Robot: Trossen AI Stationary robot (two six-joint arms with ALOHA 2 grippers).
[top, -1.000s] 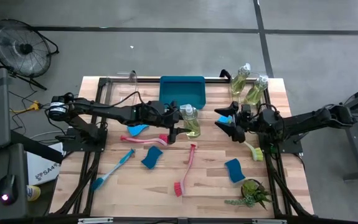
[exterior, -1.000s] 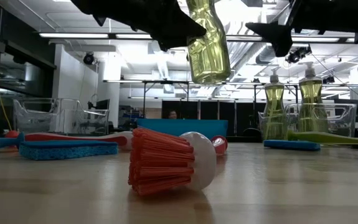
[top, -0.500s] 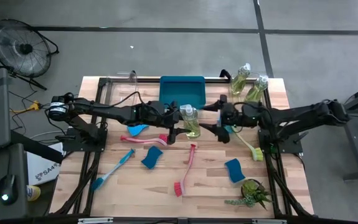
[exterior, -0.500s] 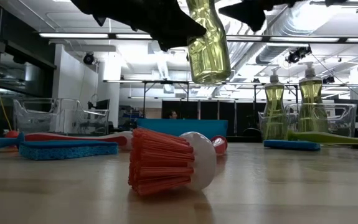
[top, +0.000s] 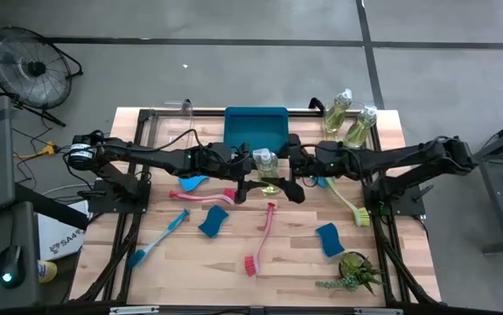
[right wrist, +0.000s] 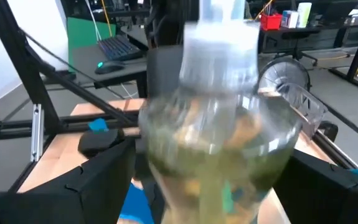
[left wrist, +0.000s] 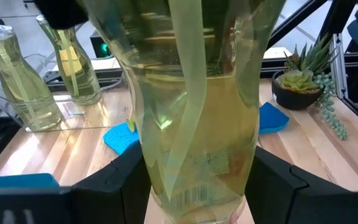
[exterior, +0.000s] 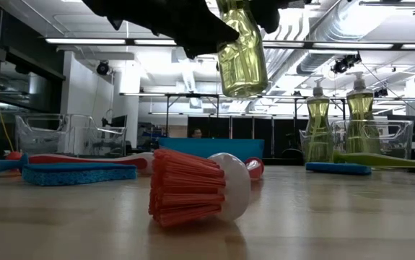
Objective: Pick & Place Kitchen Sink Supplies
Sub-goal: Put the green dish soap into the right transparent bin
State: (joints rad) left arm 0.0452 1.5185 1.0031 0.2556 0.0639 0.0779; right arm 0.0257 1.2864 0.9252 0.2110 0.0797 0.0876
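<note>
The left tool (top: 253, 178) is clamped on a clear bottle of yellow-green liquid (top: 268, 171) and holds it up off the desk (top: 295, 258), over the middle of the surface just near of the blue tray (top: 255, 128). In the low view the bottle (exterior: 241, 50) hangs well above the wood with its base in the air. In the left wrist view the bottle (left wrist: 197, 106) fills the space between the two dark fingers (left wrist: 113, 180).

The right tool (top: 289, 171) has its fingers spread wide, one on either side of the same bottle at its right side; whether they touch it cannot be told. The right wrist view shows the bottle (right wrist: 219, 137) close up between its fingers (right wrist: 98, 183).

Two more bottles (top: 347, 118) stand at the far right corner of the desk. A pink-red brush (top: 262, 238) lies near centre, another pink-red brush (top: 200, 196) left of it, a blue brush (top: 158, 239) on the near left, and a yellow-green brush (top: 349, 206) on the right. One blue sponge (top: 214, 220) lies near the middle, another (top: 329, 239) on the near right beside the small plant (top: 353, 272).
</note>
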